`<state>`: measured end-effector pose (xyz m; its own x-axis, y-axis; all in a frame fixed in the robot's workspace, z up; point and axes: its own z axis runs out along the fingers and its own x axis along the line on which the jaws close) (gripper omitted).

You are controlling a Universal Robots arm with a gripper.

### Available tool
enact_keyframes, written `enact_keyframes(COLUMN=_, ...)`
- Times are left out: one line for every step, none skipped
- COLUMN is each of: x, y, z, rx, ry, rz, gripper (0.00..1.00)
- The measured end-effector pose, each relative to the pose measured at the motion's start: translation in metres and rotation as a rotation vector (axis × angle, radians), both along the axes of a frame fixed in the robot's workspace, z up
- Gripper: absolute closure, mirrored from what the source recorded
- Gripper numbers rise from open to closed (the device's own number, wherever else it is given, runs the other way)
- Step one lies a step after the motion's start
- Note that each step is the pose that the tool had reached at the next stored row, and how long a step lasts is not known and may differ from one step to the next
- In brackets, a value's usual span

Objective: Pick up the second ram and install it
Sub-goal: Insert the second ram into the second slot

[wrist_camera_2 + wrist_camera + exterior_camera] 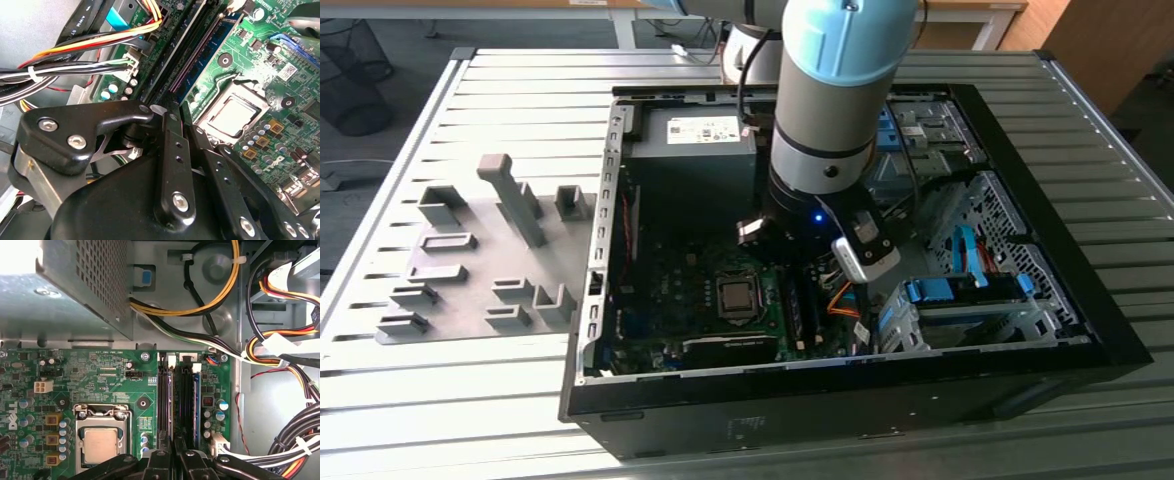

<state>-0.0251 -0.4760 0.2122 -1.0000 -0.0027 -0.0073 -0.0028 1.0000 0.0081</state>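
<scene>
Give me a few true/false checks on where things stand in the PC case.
1. The gripper is inside the open computer case, over the motherboard. True.
2. A cooler covers the processor. False: its metal lid is bare.
3. The grey holder blocks sit on the table at the exterior view's left of the case. True.
4. The gripper hangs above the holder blocks. False: it is at the memory slots beside the processor.

The arm (834,90) has a pale blue joint cap, grey tube, black wrist and black cable; the end effector (172,150) shows glossy black linkages with silver screws.
</scene>
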Motion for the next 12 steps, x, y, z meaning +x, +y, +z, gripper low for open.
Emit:
enact_keyframes(x=0.0, y=0.0, z=0.0, rx=0.0, ry=0.0, rz=-0.001, gripper=0.86)
enact_keyframes(x=0.0001, y=0.0, z=0.0, rx=0.0, ry=0.0, rz=-0.002, gripper=0.86)
enact_keyframes(x=0.0004, y=0.0, z=0.0, rx=0.0, ry=0.0, rz=-0.004, gripper=0.86)
enact_keyframes(x=0.0005, y=0.0, z=0.0, rx=0.0, ry=0.0, rz=-0.005, gripper=0.86)
enact_keyframes(x=0.0005, y=0.0, z=0.0, rx=0.0, ry=0.0, rz=-0.006, gripper=0.86)
enact_keyframes(x=0.0006, y=-0.0001, z=0.0, rx=-0.0001, ry=0.0001, rz=-0.007, gripper=0.86)
enact_keyframes(x=0.0006, y=0.0, z=0.0, rx=-0.0001, ry=0.0001, rz=-0.007, gripper=0.86)
enact_keyframes(x=0.0006, y=0.0, z=-0.0005, rx=0.0002, ry=-0.0001, rz=-0.007, gripper=0.86)
enact_keyframes(x=0.0006, y=0.0, z=-0.0008, rx=0.0002, ry=-0.0001, rz=-0.007, gripper=0.86)
enact_keyframes(x=0.0006, y=0.0, z=-0.0011, rx=0.0, ry=0.0001, rz=-0.007, gripper=0.86)
enact_keyframes(x=0.0006, y=0.0, z=-0.0014, rx=0.0, ry=0.0, rz=-0.007, gripper=0.86)
enact_keyframes(x=0.0006, y=-0.0001, z=-0.0018, rx=0.0, ry=0.0, rz=-0.007, gripper=0.86)
